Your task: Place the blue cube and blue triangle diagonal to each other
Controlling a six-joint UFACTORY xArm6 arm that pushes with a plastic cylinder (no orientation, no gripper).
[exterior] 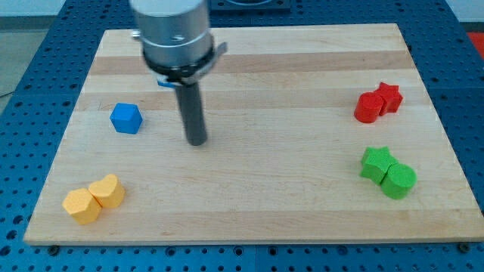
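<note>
Sitting beside my tip (197, 140), blue cube (126, 119).

You are looking at a pale wooden board (302, 181) with visible grain and a smooth matt finish. The blue cube (126, 119) appears matt, like the other blocks. The rod is dark and matt down to my tip (197, 141); its collar (174, 30) looks like brushed metal.

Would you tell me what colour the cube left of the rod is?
Blue: the cube shows clearly in the camera view, left of my tip.
</note>
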